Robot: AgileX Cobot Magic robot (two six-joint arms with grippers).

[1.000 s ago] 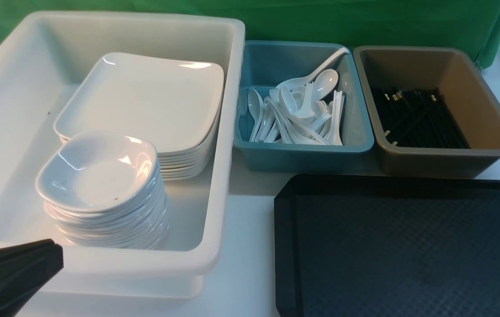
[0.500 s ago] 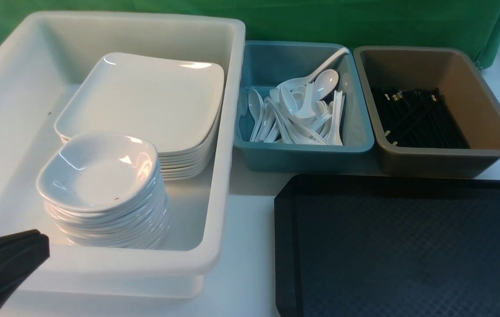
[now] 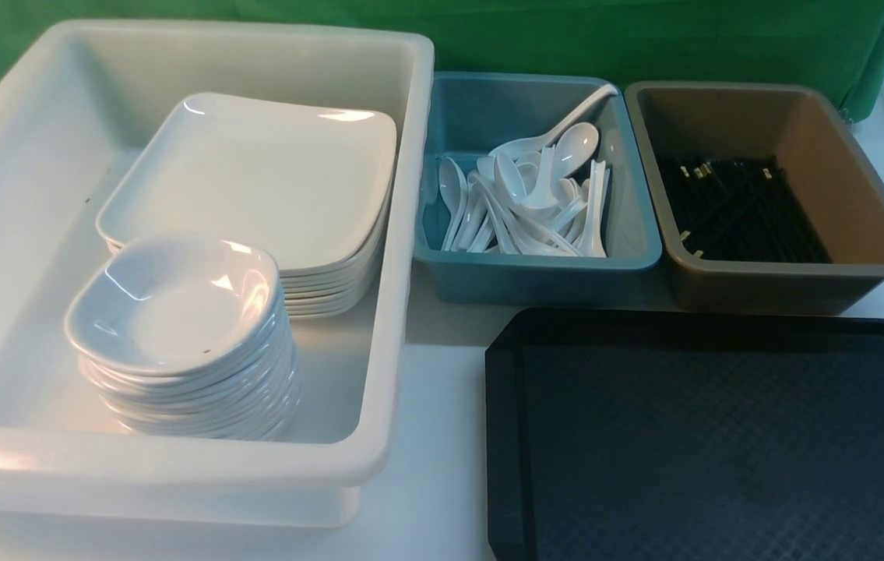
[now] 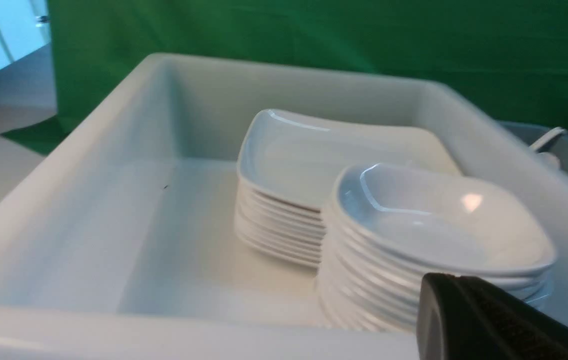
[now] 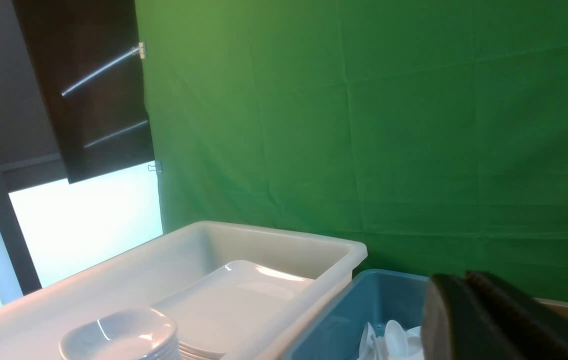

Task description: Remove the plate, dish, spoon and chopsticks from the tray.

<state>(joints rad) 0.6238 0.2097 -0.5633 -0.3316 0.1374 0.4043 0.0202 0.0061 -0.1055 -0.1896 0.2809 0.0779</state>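
Note:
The black tray (image 3: 722,436) at the front right carries nothing. In the white tub, a stack of large white plates has its top plate (image 3: 255,175) showing, and a stack of small dishes (image 3: 173,304) stands in front of it. Several white spoons (image 3: 535,195) lie in the blue bin. Black chopsticks (image 3: 737,206) lie in the brown tub. Neither gripper shows in the front view. In the left wrist view, my left gripper (image 4: 456,278) is shut and empty, just outside the tub's near wall by the dishes (image 4: 439,225). In its own wrist view, my right gripper (image 5: 464,276) is shut and empty.
The big white tub (image 3: 410,234) fills the left half of the table. The blue bin (image 3: 535,276) and the brown tub (image 3: 784,288) stand side by side behind the tray. A green cloth hangs at the back.
My left gripper has drawn back to the lower left and dropped out of the front view. Nothing else has moved.

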